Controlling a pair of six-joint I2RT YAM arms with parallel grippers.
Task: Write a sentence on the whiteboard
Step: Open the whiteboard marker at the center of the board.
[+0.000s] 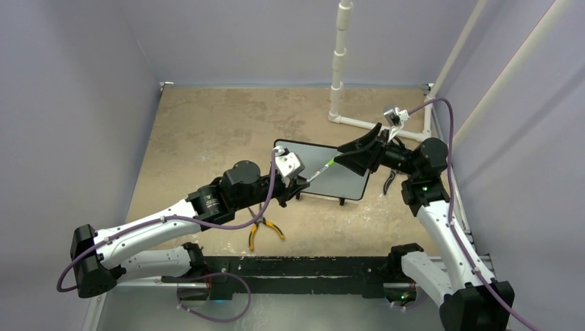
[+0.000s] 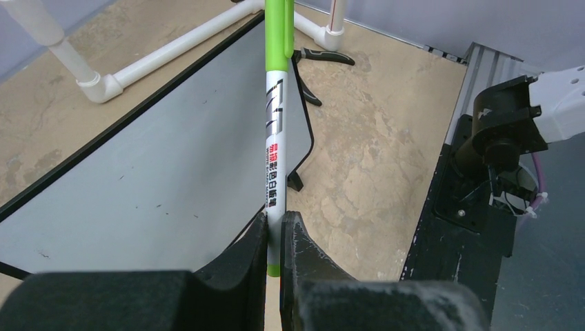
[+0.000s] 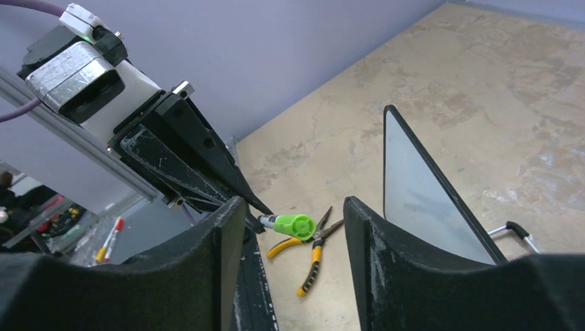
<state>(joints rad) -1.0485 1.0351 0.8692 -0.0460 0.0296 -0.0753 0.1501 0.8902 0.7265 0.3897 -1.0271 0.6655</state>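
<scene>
Gripping the marker (image 2: 276, 138) by its white barrel, the left end effector (image 2: 274, 227) is pressed together on it near the tail. The green cap (image 3: 295, 225) points across at the right end effector (image 3: 293, 204), whose fingers stand spread wide on either side of that cap without touching it. The whiteboard (image 1: 343, 181) sits on its little black feet in the middle of the bench (image 1: 207, 131), under the marker and between the two arms. Its surface looks blank (a few dark specks, no green writing that I can make out), so the sentence is not yet begun. By my reading the step in hand is uncapping: the right end effector closes on the cap, then the two pull apart. Several things could go wrong from here. If the right fingers close off-centre on the rounded cap, it may squirt out sideways or lever the barrel askew in the left's pinch, which holds only a short stretch of it. A stiff cap pulled hard could drag the whole marker out of the left fingers and drop it on the board, nudging that light board on its feet. A freed cap could also fall and roll toward the yellow pliers (image 1: 263, 232) lying on the bench near the left arm
</scene>
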